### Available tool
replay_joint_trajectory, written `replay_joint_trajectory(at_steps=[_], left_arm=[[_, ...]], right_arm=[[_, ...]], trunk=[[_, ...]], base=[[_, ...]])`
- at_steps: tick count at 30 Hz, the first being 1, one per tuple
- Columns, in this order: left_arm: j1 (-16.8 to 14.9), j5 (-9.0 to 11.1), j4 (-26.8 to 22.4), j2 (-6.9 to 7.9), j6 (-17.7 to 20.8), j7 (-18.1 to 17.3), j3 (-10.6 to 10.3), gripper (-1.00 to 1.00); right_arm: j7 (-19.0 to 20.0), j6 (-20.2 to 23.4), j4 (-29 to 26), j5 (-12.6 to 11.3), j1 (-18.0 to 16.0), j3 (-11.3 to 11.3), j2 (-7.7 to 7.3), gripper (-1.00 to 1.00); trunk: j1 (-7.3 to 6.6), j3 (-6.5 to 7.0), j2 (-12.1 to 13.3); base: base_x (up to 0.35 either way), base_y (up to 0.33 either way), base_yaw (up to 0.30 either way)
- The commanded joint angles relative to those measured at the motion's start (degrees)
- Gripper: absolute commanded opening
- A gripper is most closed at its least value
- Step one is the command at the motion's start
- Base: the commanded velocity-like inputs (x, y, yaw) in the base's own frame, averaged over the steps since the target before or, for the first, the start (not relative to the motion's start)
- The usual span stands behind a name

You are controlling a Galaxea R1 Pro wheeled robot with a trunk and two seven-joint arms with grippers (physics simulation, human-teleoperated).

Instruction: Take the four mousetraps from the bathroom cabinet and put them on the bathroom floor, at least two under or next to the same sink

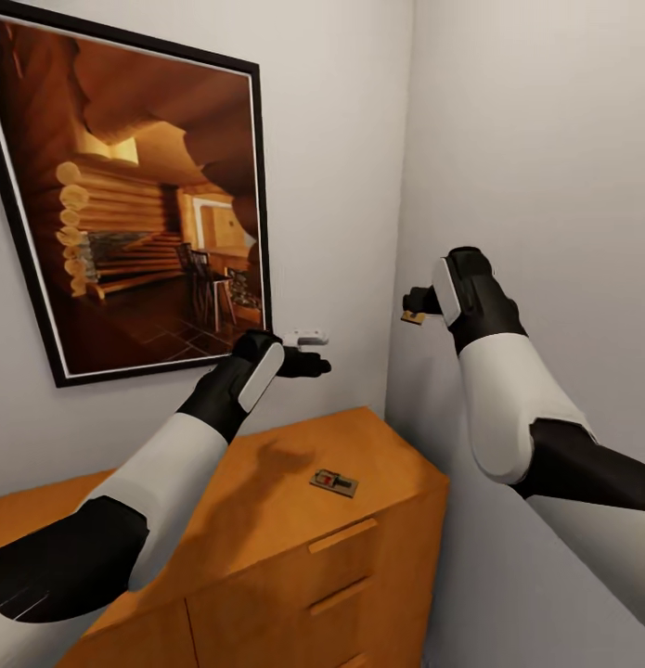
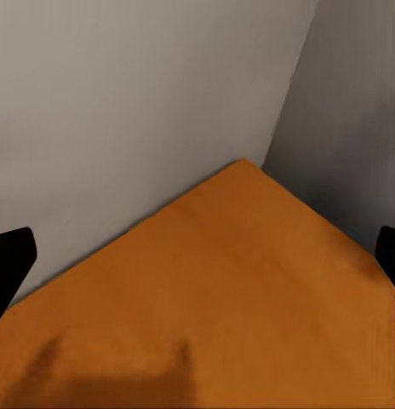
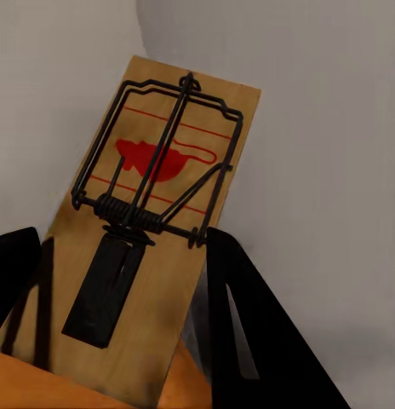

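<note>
1. No readable text, brand, number or sign anywhere.
2. On the mousetrap held in the right gripper: only thin red printed lines and a red blotch, no letters.
3. On the second mousetrap lying on the cabinet: too small to tell any print.
4. On the framed picture: a log-cabin interior, no caption.

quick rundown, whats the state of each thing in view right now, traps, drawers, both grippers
held mousetrap: clamped in the right gripper, lifted off the cabinet near the wall corner
second mousetrap: lying flat on the cabinet top, untouched
cabinet: visible drawers shut
right gripper: jaws shut on the held mousetrap
left gripper: jaws open, empty, above the cabinet top
</note>
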Motion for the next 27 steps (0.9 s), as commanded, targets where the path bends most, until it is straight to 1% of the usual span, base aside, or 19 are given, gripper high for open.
replay_joint_trajectory(at_steps=[1,3,5,9,12,15,16,17,18,19,21,24,27], left_arm=[[-0.04,0.63,-0.06,0.00,0.18,0.57,-0.09,1.00],[0.01,0.66,-0.01,0.00,-0.22,0.57,-0.17,1.00],[0.03,0.71,0.02,0.00,-0.98,0.59,-0.21,1.00],[0.05,0.78,0.25,0.00,-3.48,0.70,-0.29,1.00],[0.07,0.80,0.63,0.00,-4.51,0.73,-0.32,1.00],[0.11,0.77,1.12,0.00,-5.00,0.74,-0.39,1.00],[0.14,0.75,1.46,0.00,-5.16,0.75,-0.41,1.00],[0.12,0.75,1.51,0.00,-5.18,0.75,-0.41,1.00],[0.13,0.75,1.58,0.00,-5.20,0.75,-0.42,1.00],[0.14,0.75,1.60,0.00,-5.21,0.77,-0.42,1.00],[0.14,0.77,1.68,0.00,-5.18,0.83,-0.42,1.00],[0.15,0.81,1.79,0.00,-5.05,0.92,-0.42,1.00],[0.15,0.73,2.27,0.00,-4.91,1.04,-0.42,1.00]], right_arm=[[0.14,0.30,-0.44,0.69,-0.06,0.01,0.76,-1.00],[0.31,0.30,-1.49,0.11,-0.06,0.55,2.19,-1.00],[0.38,0.30,-2.23,-0.16,-0.06,0.78,2.19,-1.00],[0.83,0.30,-4.23,-0.48,-0.06,1.08,2.19,-1.00],[2.12,0.30,-5.28,-0.80,-0.06,1.19,2.19,-1.00],[4.43,0.30,-5.79,-2.28,-0.06,1.66,2.19,-1.00],[6.23,0.30,-5.95,-3.69,-0.06,4.69,2.19,-1.00],[6.60,0.30,-5.99,-3.99,-0.06,5.55,2.19,-1.00],[7.42,0.30,-6.04,-4.66,-0.06,7.27,2.19,-1.00],[7.85,0.30,-6.04,-4.99,-0.06,8.09,2.19,-1.00],[9.34,0.30,-6.09,-5.98,-0.06,10.76,2.19,-1.00],[10.11,0.30,-6.11,-6.41,-0.06,12.06,2.19,-1.00],[10.46,0.30,-6.12,-6.61,-0.06,12.59,2.19,-1.00]], trunk=[[-0.22,0.14,0.38],[-0.66,0.57,1.18],[-1.10,1.00,1.98],[-1.10,1.14,1.98],[-1.10,1.24,1.98],[-1.10,1.35,1.98],[-1.10,1.38,1.98],[-1.10,1.42,1.98],[-1.10,1.46,1.98],[-1.10,1.50,1.98],[-1.10,1.55,1.98],[-1.10,1.59,1.98],[-1.10,1.61,1.98]], base=[[0.000,0.000,-0.253],[0.000,0.000,-0.252],[0.000,0.000,-0.252],[0.000,0.000,-0.251],[0.000,0.000,-0.246],[0.000,0.000,-0.235],[0.000,0.000,-0.225],[0.000,0.000,-0.224],[0.000,0.000,-0.223],[0.000,0.000,-0.223],[0.000,0.000,-0.148],[0.000,0.000,-0.071],[0.000,0.000,-0.029]])
